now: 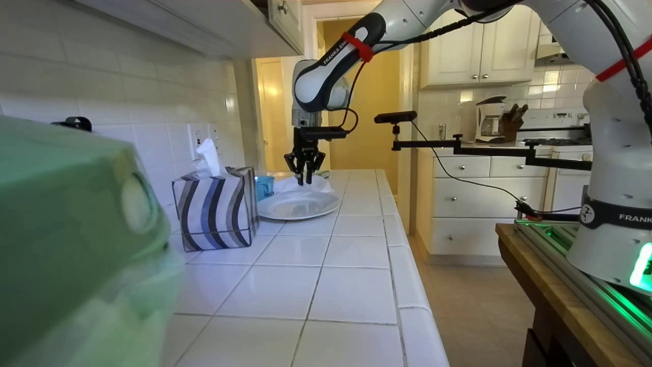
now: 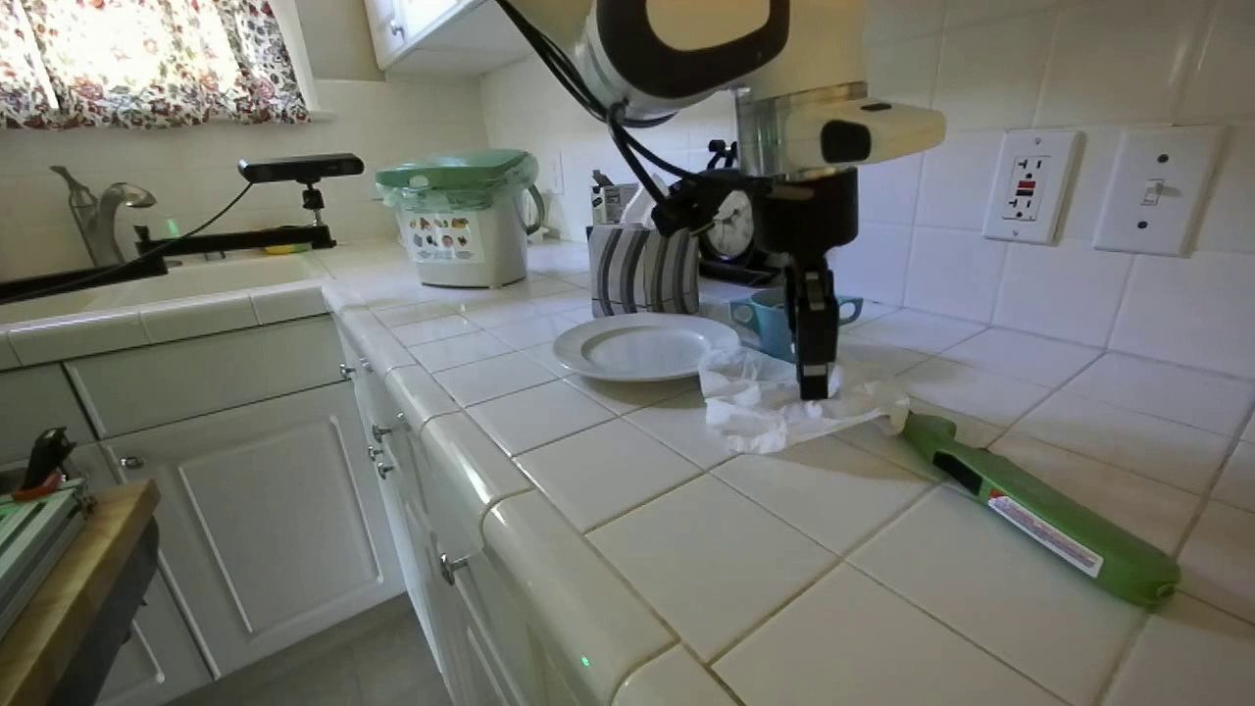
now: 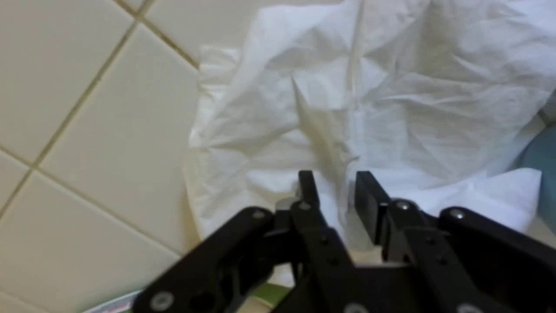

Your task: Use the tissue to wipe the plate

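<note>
The tissue (image 2: 750, 402) is a crumpled, spread white sheet on the tiled counter, beside the plate and touching or nearly touching its rim. It fills much of the wrist view (image 3: 260, 143) and shows behind the plate in an exterior view (image 1: 285, 185). The plate (image 2: 642, 351) is round and white and lies flat; it also shows in an exterior view (image 1: 298, 206) but not in the wrist view. My gripper (image 3: 332, 182) points down over the tissue, fingers partly apart, with a raised fold of tissue between or just under the tips. Whether the tips touch it is unclear.
A striped tissue box (image 1: 216, 214) and a blue cup (image 2: 775, 324) stand by the wall near the plate. A green long-handled tool (image 2: 1039, 510) lies against the tissue. A green-lidded bin (image 2: 461, 226) stands farther along the counter. The counter's front edge (image 2: 549, 549) borders the floor.
</note>
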Controlling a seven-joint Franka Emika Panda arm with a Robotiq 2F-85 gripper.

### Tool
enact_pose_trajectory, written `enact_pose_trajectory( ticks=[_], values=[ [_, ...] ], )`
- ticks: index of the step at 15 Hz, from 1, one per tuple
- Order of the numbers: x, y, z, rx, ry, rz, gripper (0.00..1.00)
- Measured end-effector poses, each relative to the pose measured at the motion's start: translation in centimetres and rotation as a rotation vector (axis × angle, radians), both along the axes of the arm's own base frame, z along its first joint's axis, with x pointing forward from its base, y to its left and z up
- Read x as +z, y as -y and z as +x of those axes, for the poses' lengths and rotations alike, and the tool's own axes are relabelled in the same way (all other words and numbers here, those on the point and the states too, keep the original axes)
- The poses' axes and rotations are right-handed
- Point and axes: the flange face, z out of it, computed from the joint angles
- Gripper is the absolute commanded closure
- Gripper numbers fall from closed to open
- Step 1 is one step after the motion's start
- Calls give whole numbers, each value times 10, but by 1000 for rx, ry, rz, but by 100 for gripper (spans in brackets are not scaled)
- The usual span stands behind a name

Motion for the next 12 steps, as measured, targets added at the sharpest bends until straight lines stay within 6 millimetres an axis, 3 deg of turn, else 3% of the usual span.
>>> enact_pose_trajectory(
  ticks=[2, 5, 8, 12],
  values=[
    [17, -4, 3, 10, 4, -3, 23],
    [59, -21, -3, 35, -27, 12, 2],
    [98, -46, -23, 75, -110, 34, 0],
    [133, -78, -60, 134, -217, 41, 0]
  ],
)
